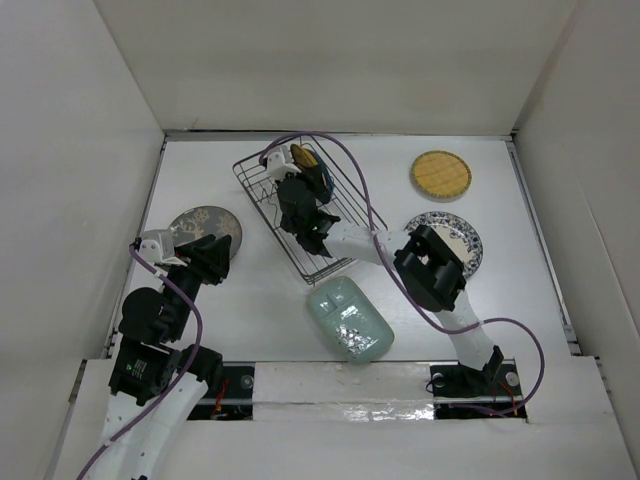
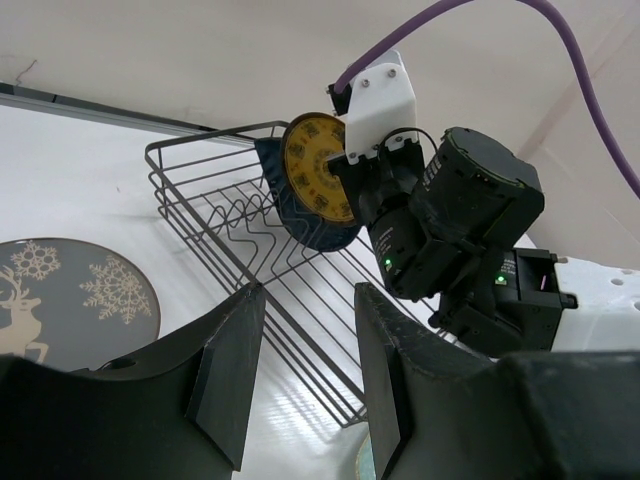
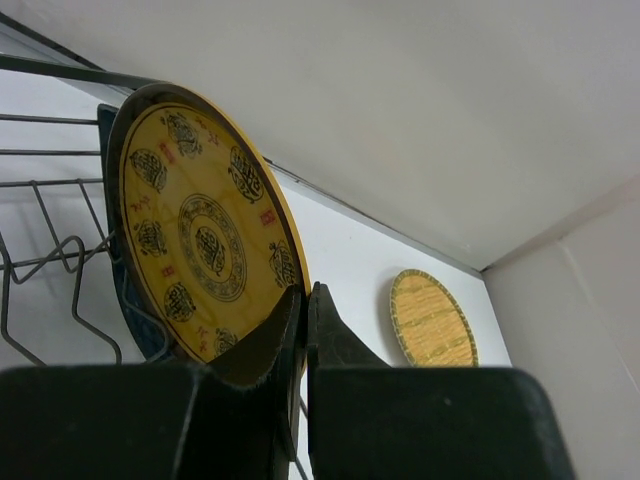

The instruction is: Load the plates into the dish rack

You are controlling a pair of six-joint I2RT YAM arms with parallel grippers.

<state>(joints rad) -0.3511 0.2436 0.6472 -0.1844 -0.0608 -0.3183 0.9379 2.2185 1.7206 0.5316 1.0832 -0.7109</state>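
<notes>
Right arm is seen reaching across the white table (image 1: 250,300) to the far end of the dark wire dish rack (image 1: 290,225), which is set askew near the table's middle.

Right gripper (image 3: 303,300): jaws are pressed onto the lower rim of the yellow round plate with dark printed medallions (image 3: 200,235), one finger on each face. The plate is held on edge, nearly upright, inside the rack's far end. Whether its lower edge is seated between tines cannot be told.

The dark blue leaf-shaped dish (image 2: 300,228) is stood on edge in the rack just behind the yellow plate, the two faces very close together. Contact between them cannot be told.

Left gripper (image 2: 305,375): jaws are spread, nothing between them. It is held low at the table's left side, at the near edge of the grey round plate with white reindeer and snowflakes (image 2: 70,300), which lies flat on the table.

Outside the rack, flat on the table:
- the pale green glass rectangular dish (image 1: 349,318), just near of the rack
- the yellow round plate with woven texture (image 1: 440,174), far right
- the black-and-white patterned round plate (image 1: 462,243), right side, partly covered by the right arm
</notes>
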